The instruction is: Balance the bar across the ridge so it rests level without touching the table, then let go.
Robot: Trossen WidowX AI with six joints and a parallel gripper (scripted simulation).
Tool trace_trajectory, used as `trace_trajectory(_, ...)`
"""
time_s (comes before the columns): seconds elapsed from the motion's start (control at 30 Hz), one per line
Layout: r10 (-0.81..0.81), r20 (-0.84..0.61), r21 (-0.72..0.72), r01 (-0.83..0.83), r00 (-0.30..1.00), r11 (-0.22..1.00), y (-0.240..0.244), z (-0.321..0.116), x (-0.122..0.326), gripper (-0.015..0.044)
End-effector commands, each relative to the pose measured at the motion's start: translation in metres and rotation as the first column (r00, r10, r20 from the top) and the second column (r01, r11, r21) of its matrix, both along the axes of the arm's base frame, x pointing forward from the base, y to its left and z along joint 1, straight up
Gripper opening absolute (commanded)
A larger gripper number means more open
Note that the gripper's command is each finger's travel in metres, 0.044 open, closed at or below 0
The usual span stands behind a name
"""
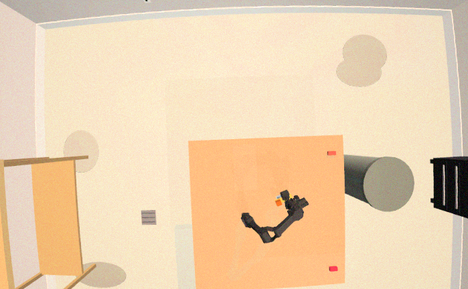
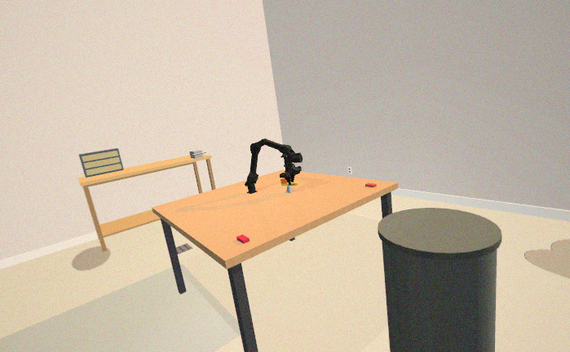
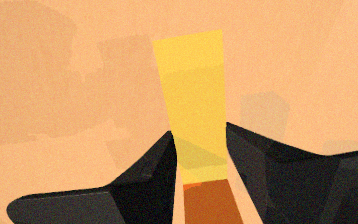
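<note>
The yellow bar [image 2: 295, 184] [image 3: 195, 100] [image 1: 278, 203] has an orange block [image 2: 283, 181] [image 3: 210, 202] at one end. My gripper [image 2: 290, 181] [image 3: 198, 132] is shut on the bar, with one black finger on each side of the yellow part near the block. The bar looks about level in the exterior view. The small light blue ridge [image 1: 278, 197] [image 2: 289, 189] stands on the table [image 1: 221, 172] [image 2: 216, 214], beside the bar and nearer to the exterior view. The bar's underside is hidden, so its gap to the table cannot be told. The ridge cannot be made out in the wrist view.
One red block [image 1: 331, 152] [image 2: 370, 185] lies near a table corner, and another red block [image 1: 333, 268] [image 2: 242, 239] near a second corner. A large grey-green cylinder [image 1: 388, 184] [image 2: 439, 231] stands on the floor beside the table.
</note>
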State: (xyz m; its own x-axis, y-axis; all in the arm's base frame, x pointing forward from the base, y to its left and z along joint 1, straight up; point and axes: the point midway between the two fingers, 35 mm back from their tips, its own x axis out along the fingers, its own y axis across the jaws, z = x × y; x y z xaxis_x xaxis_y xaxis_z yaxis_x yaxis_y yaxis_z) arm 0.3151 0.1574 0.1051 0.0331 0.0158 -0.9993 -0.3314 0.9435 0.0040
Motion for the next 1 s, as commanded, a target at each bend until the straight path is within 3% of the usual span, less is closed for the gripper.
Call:
trace_trajectory(0.0,0.003,-0.001,0.0,-0.003,1.0,1.0,0.0,-0.0011,0.0,0.0)
trace_trajectory(0.97,0.003,-0.001,0.0,-0.003,1.0,1.0,-0.0001,-0.0036,-0.0002,0.0)
